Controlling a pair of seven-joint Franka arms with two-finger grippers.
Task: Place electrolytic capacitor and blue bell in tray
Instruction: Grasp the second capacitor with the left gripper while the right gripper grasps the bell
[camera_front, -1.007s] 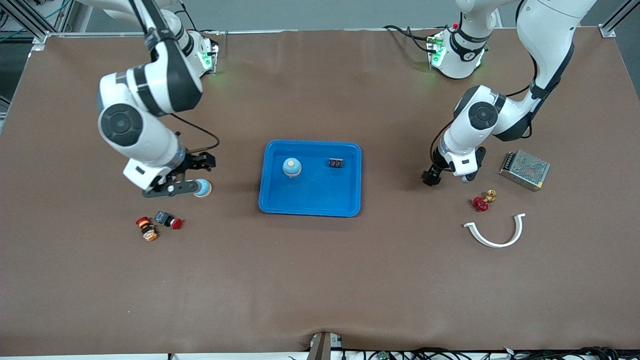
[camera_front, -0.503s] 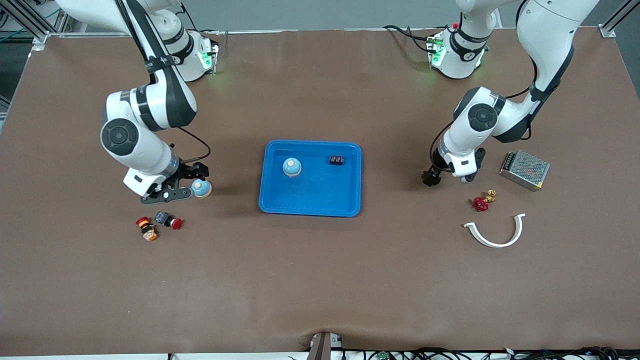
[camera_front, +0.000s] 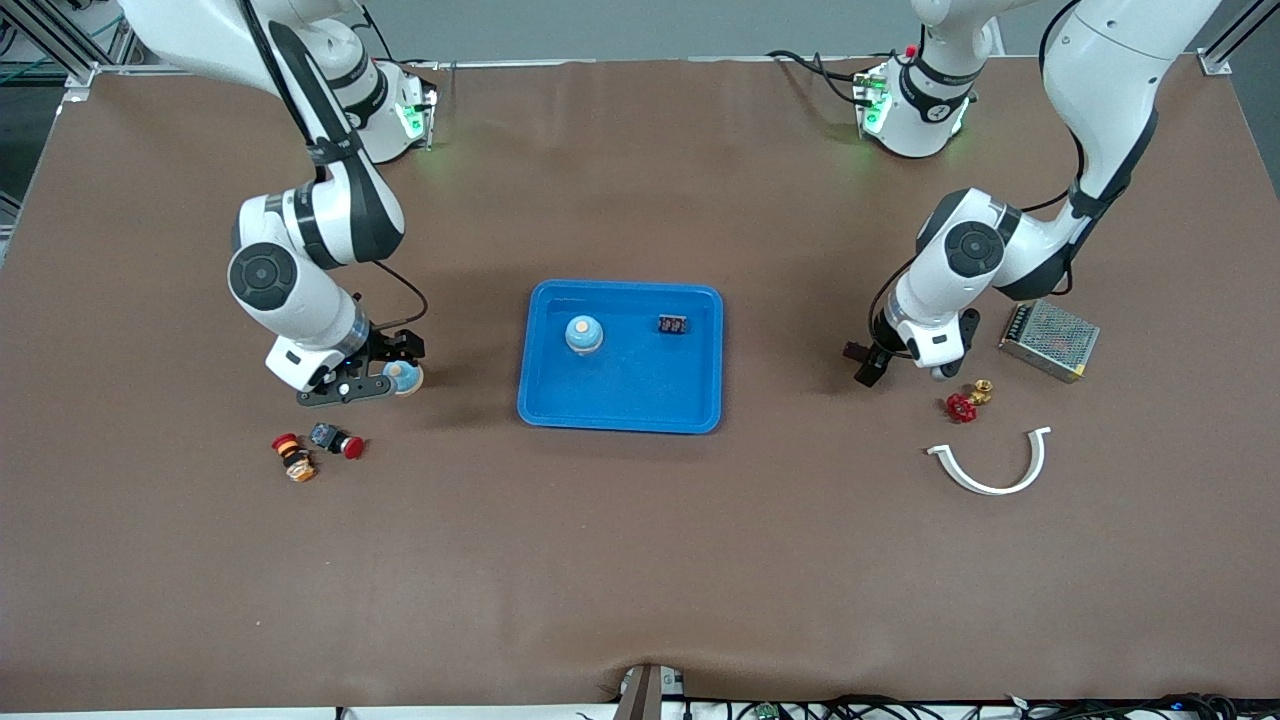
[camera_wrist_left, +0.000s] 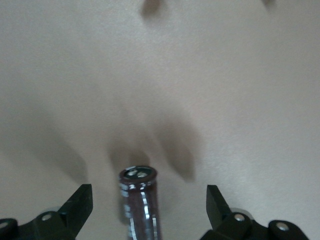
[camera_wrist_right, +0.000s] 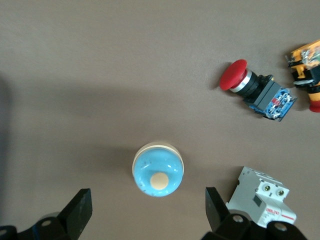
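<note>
Comparing with the frame a second ago, the right gripper (camera_front: 385, 375) has come down and shifted a little, so it now hangs directly over a blue bell (camera_wrist_right: 158, 170) on the surface (camera_front: 640, 560), fingers spread wide on either side and not touching it. The left gripper (camera_front: 868, 366) has drifted a little toward the red valve handle (camera_front: 961, 407); its wrist view shows the fingers apart with an electrolytic capacitor (camera_wrist_left: 140, 200) lying between them (whether they press on it cannot be told). A second blue bell (camera_front: 584, 334) and a small black component (camera_front: 673, 325) have stayed put in the tray. Beside the right gripper lies a white breaker (camera_wrist_right: 262, 197) with a small printed label too fine to read, near a red push button (camera_wrist_right: 255, 87).
</note>
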